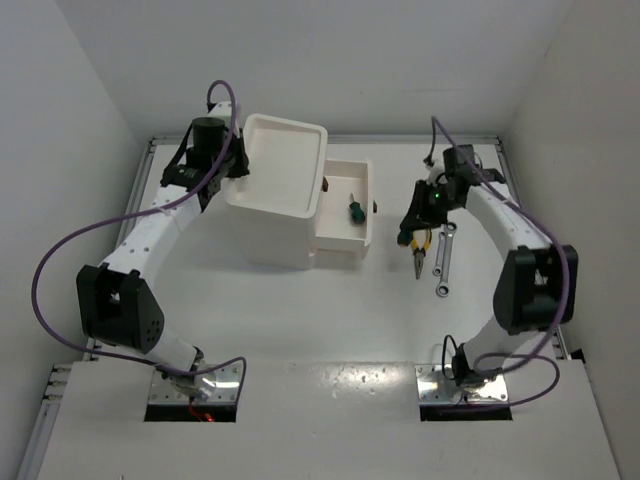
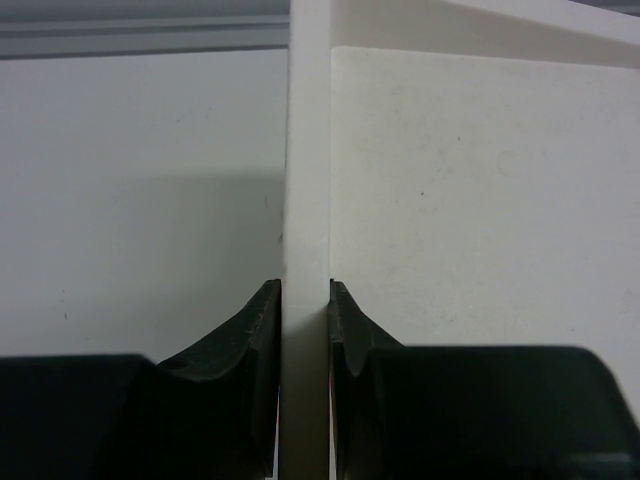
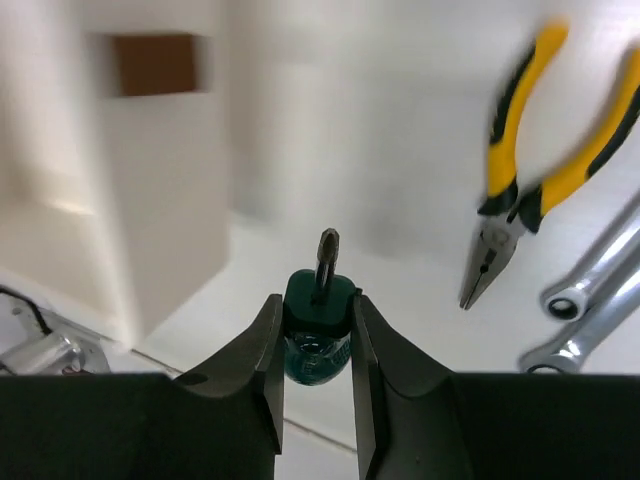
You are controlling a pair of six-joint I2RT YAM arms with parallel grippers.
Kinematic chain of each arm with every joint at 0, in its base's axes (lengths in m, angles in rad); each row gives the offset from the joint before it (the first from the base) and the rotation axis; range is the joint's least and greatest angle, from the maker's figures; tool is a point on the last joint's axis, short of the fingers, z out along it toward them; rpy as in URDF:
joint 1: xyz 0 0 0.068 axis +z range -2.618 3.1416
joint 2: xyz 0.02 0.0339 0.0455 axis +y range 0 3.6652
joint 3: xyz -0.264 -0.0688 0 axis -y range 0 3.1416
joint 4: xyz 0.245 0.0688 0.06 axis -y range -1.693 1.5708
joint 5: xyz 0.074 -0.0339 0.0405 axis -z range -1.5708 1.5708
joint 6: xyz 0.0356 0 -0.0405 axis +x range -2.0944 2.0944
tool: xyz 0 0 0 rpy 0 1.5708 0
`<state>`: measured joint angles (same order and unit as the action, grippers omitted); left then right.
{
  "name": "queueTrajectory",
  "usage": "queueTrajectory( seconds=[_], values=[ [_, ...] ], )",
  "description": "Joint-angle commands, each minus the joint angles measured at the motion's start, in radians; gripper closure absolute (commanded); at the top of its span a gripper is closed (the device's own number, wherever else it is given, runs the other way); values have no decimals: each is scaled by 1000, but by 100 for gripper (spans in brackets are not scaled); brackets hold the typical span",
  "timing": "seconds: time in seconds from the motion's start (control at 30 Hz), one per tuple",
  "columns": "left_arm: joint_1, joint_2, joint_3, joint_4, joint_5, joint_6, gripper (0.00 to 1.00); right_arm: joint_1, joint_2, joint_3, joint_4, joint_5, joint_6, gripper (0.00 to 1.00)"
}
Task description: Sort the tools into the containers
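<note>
While the right claw (image 3: 313, 310) is clamped on the green handle of a screwdriver (image 3: 316, 345), shaft pointing toward the wrist camera, the carry step looks to be in hand. The tool is clear of the tabletop (image 1: 330, 320). Just right of it lie the yellow-handled pliers (image 3: 530, 180), and beyond them two silver wrenches (image 3: 590, 290), side by side. To the left stands the white container (image 1: 270, 230), its drawer (image 1: 338, 225) pulled open toward the right arm. A second green screwdriver (image 1: 353, 210) lies inside. The left claw (image 2: 305, 295) is closed on the container's tray rim (image 2: 307, 150), one finger each side of the wall, apparently bracing the unit. Next move, by judgement: carry the held screwdriver leftward over the open drawer, high enough to clear its wall, then release beside its twin. Pliers and wrenches not yet sorted.
</note>
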<state>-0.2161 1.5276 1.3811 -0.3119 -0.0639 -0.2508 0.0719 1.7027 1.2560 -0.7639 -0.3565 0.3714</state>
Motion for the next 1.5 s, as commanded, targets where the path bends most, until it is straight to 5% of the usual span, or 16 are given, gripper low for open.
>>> queueTrajectory(
  seconds=[0.0,0.1,0.43,0.5,0.7,0.87,0.97,1.0,1.07,1.17,1.47],
  values=[
    [21,69,-91,-128,19,-97,100,-17,-208,39,120,-99,-75,100],
    [21,69,-91,-128,19,-97,100,28,-241,52,323,-180,-40,100],
    [21,97,-63,-128,50,-97,100,157,138,315,434,-233,40,100],
    [21,106,-63,-128,50,-97,100,166,183,359,425,-233,31,91],
    [21,106,-63,-119,50,-97,100,186,230,385,497,-297,44,43],
    [21,124,-53,-119,50,-97,100,166,135,347,575,-369,66,32],
    [21,124,-44,-119,50,-97,100,128,36,309,542,-303,57,55],
    [21,134,-44,-119,50,-97,100,94,14,298,517,-250,23,79],
    [21,134,-44,-119,61,-97,100,60,-12,275,407,-217,-11,97],
    [21,143,-34,-110,61,-97,100,8,9,250,265,-188,-2,100],
    [21,143,-34,-110,61,-107,100,17,116,88,264,-142,122,100]
  ],
)
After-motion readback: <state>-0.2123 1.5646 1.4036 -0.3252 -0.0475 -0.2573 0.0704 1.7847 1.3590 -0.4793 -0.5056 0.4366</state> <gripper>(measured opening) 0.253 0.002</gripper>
